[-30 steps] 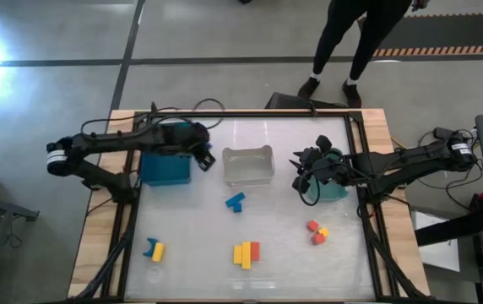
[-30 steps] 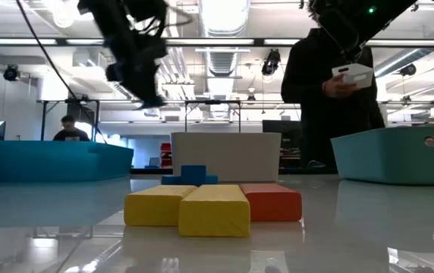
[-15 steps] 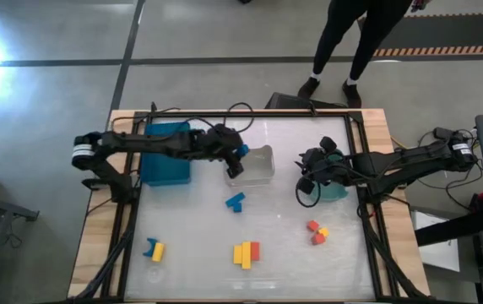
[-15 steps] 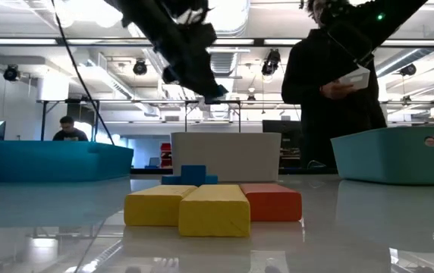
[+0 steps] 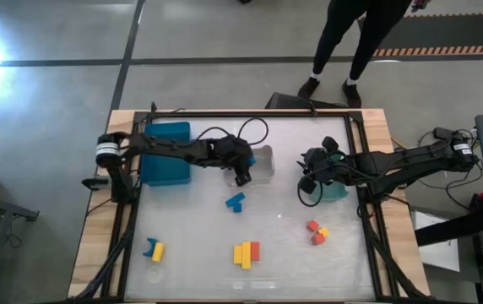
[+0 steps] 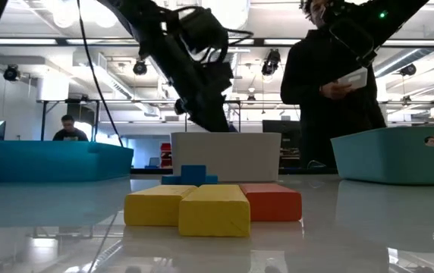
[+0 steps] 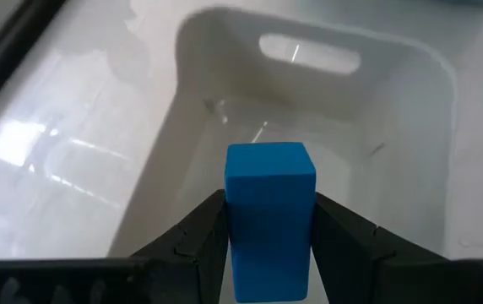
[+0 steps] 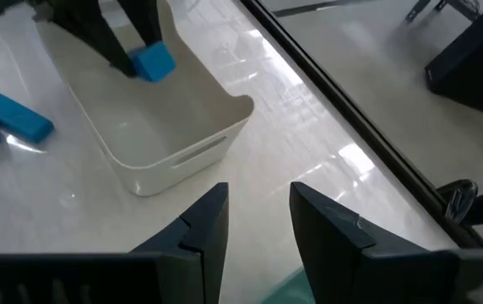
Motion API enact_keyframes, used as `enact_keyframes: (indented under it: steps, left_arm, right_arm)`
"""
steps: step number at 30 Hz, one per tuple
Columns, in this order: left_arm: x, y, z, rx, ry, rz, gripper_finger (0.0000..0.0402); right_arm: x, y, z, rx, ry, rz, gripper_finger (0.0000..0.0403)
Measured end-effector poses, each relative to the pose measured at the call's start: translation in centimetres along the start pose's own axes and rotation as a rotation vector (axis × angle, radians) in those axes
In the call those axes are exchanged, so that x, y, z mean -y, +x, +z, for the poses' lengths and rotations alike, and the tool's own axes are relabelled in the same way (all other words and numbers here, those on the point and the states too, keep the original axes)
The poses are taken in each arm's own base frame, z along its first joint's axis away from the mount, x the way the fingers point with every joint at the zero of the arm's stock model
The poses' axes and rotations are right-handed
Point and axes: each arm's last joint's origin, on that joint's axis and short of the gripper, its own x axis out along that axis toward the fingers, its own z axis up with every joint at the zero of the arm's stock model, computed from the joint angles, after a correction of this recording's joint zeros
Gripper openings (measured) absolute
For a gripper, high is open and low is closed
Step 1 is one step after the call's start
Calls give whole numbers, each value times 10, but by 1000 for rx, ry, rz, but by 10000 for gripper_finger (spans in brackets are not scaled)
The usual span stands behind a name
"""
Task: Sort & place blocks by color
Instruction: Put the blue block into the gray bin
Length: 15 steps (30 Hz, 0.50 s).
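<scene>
Left pincer (image 7: 268,232) clamps a smooth blue block (image 7: 269,215) over the glossy clear bin (image 7: 410,101); right pincer (image 8: 258,221) apart

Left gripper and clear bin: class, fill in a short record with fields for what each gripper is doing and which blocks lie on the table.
left gripper: shut on blue block, above the clear bin
right gripper: open, empty, by the green bin
table: blue pair; yellow and red bars; red-yellow cluster; blue-yellow pair
</scene>
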Motion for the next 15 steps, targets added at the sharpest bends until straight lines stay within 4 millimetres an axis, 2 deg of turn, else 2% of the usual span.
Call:
enact_keyframes:
  steps: [7, 12, 15]
  left_arm:
    - [1, 9, -5, -28, 2, 4, 132]
    - [0, 6, -5, -25, 1, 5, 135]
    - [0, 5, -4, -23, 1, 4, 151]
  right_arm:
    - [0, 0, 0, -3, 35, 8, 118]
    - [-3, 0, -1, -39, 93, 102, 118]
    - [-5, 0, -2, -63, 134, 156, 118]
